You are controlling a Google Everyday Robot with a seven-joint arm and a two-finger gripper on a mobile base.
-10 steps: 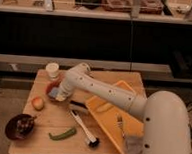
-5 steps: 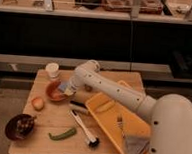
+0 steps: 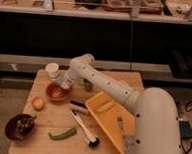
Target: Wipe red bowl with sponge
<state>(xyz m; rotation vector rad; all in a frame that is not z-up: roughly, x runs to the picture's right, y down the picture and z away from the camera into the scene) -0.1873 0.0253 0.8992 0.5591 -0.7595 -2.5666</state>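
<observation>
The red bowl [image 3: 56, 92] is a shallow orange-red bowl on the left middle of the wooden table [image 3: 46, 118]. My gripper [image 3: 63, 83] hangs just above the bowl's far right rim, at the end of the white arm that reaches in from the right. It is shut on the sponge [image 3: 59, 81], a small pale blue-grey block at the fingertips, right over the rim. I cannot tell whether the sponge touches the bowl.
A white cup [image 3: 52, 69] stands behind the bowl. A round peach-coloured fruit [image 3: 38, 103] lies in front of it. A dark maroon bowl [image 3: 20, 126], a green pepper [image 3: 62, 134], a black-headed brush [image 3: 86, 132] and a yellow tray [image 3: 110, 124] fill the front.
The gripper has moved from low over the bowl's middle back towards its far right rim, so more of the bowl's inside shows now.
</observation>
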